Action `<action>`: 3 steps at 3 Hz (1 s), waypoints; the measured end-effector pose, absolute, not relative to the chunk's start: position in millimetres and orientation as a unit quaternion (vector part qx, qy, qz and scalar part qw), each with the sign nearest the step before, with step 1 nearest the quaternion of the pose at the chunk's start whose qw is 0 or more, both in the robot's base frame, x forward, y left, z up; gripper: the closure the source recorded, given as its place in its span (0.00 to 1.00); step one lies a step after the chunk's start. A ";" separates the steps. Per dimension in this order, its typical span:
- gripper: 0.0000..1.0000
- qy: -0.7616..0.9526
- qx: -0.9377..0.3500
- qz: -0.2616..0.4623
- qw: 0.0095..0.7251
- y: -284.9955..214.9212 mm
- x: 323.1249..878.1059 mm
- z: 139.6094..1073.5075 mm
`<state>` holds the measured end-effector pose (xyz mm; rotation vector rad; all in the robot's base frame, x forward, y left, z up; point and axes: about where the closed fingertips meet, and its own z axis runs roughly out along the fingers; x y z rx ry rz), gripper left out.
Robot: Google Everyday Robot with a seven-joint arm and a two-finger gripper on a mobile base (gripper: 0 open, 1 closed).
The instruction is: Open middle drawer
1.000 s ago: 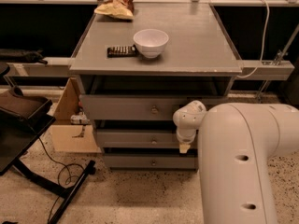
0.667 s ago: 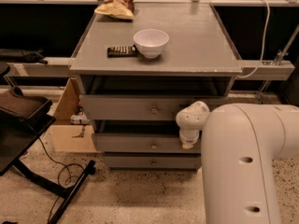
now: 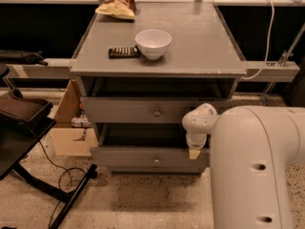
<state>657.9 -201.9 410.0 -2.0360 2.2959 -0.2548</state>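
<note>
Middle drawer point(image 3: 128, 156), a low wide grey front with a small round metal knob point(image 3: 156, 160), sits second of three in the grey desk point(image 3: 200, 42), with a dark gap showing between it and the top drawer point(image 3: 124, 110) and the lowest drawer point(image 3: 138, 168) just beneath it. At its upper right edge is the gripper point(image 3: 194, 152), pointing down from a bulky white arm point(image 3: 252, 166); the jaws are shut, but whether they are holding anything cannot be told. On the desk stand a white bowl point(image 3: 153, 43), a flat dark bar point(image 3: 124, 52) touching it, and a snack bag point(image 3: 117, 3) at the back
</note>
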 end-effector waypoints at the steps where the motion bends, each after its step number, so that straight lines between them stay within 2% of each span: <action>1: 1.00 0.748 -0.657 -0.085 0.036 -203.1 654.8 412.8; 3: 1.00 0.752 -0.653 -0.083 0.032 -204.4 643.7 412.9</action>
